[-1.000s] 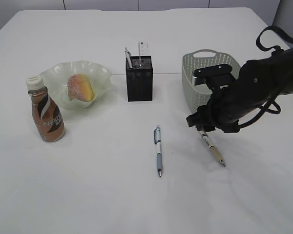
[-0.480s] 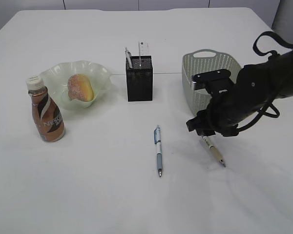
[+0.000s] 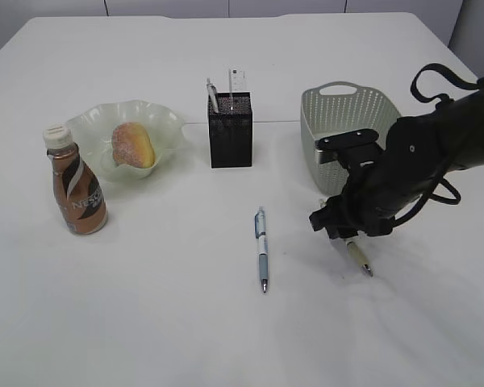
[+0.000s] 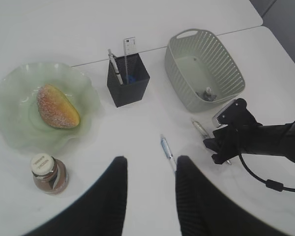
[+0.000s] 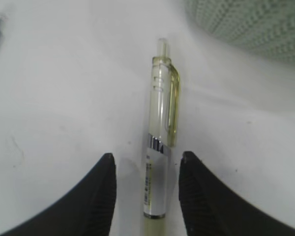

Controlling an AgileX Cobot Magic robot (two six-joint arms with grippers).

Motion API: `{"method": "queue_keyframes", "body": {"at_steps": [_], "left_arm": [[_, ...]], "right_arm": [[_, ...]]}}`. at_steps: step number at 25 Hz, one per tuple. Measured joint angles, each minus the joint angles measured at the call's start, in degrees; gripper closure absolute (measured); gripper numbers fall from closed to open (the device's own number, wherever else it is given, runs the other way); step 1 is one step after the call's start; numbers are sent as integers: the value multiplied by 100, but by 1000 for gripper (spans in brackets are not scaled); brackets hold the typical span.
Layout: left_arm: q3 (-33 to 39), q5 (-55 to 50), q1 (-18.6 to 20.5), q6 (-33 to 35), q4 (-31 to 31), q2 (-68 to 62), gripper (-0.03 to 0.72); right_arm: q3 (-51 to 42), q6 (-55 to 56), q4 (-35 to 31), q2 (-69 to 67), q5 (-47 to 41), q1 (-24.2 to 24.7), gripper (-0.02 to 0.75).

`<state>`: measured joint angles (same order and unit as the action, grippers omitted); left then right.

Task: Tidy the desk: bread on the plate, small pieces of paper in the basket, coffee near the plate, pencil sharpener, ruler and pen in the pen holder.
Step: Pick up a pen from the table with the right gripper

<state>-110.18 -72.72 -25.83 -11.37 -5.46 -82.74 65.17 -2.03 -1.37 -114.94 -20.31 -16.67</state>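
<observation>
Since a second ago we are lowering our right gripper (image 5: pixel 146 184) closer over the yellow pen (image 5: pixel 160 132), now straddling it with fingers apart, not yet pinching. Left to right: coffee (image 3: pixel 76 181) and bread (image 3: pixel 132 144) on the plate (image 3: pixel 165 121) are sitting done, our left gripper (image 4: pixel 148 189) is hanging open, and the blue pen (image 3: pixel 261 248) is waiting before the pen holder (image 3: pixel 230 129). We are risking a fingertip nudging the round barrel, rolling it aside.

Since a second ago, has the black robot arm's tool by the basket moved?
Yes. The right tool has dropped lower, away from the pale green plastic basket rim, and now straddles the yellowish clear pen lying on the white table.
</observation>
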Motion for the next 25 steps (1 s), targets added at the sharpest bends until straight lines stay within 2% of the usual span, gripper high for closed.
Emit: {"method": "queue_keyframes", "body": {"at_steps": [25], "left_arm": [[0,0,0,0,0,0,445]], "right_arm": [[0,0,71,-3,-231,0,395]]}}
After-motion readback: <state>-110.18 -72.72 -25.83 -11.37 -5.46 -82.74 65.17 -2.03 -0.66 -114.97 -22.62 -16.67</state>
